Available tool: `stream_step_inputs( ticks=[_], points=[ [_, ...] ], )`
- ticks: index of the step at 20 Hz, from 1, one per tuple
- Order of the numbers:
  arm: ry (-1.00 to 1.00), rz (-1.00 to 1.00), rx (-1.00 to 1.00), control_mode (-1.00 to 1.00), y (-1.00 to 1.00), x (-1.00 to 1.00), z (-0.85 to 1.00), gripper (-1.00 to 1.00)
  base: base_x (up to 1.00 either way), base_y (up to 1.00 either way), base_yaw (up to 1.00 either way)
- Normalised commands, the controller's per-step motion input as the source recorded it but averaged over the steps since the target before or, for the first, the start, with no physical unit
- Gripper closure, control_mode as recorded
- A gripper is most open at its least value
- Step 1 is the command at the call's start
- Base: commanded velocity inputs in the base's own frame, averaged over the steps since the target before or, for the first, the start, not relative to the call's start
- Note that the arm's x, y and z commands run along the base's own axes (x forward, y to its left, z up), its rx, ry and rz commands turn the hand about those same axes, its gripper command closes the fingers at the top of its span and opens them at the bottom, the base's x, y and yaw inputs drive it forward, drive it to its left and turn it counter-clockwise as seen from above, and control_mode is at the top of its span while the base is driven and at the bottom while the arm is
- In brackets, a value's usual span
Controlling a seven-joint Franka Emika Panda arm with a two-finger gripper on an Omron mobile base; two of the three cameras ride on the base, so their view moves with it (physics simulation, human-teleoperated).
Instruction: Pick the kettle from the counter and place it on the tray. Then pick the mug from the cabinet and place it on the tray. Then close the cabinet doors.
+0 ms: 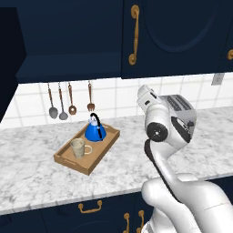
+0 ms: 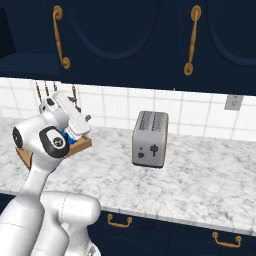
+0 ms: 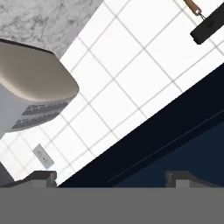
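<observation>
The blue kettle (image 1: 95, 131) stands at the back of the wooden tray (image 1: 107, 144) on the counter (image 1: 36, 177). The beige mug (image 1: 78, 148) sits in front of it on the same tray. My gripper (image 3: 110, 179) is open, with nothing between its fingertips, and hovers above the counter between the tray and the toaster, aimed at the tiled wall and the cabinet's underside. The arm hides most of the kettle (image 2: 70, 138) in the right base view. A navy cabinet door (image 1: 9, 68) at the far left stands swung out, baring the cabinet's inside (image 1: 73, 27). The door beside it (image 1: 182, 36) is shut.
A silver toaster (image 2: 150, 139) stands on the counter right of the arm. Several utensils (image 1: 68, 102) hang on the tiled wall behind the tray. A wall outlet (image 2: 231, 102) sits at the far right. Navy drawers with brass pulls (image 2: 120, 221) run below.
</observation>
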Motion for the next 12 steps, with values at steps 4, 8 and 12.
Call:
stream_step_inputs(
  ticks=[4,8,12],
  points=[
    [-0.01,-0.01,-0.14,-1.00,0.59,-0.48,0.00,-1.00,0.00,0.00,0.00],
    [0.00,-0.05,-0.17,-1.00,0.75,-0.55,0.00,-1.00,0.00,0.00,0.00],
    [0.00,-0.10,-0.26,-1.00,0.89,-0.52,0.00,-1.00,0.00,0.00,0.00]
  ],
)
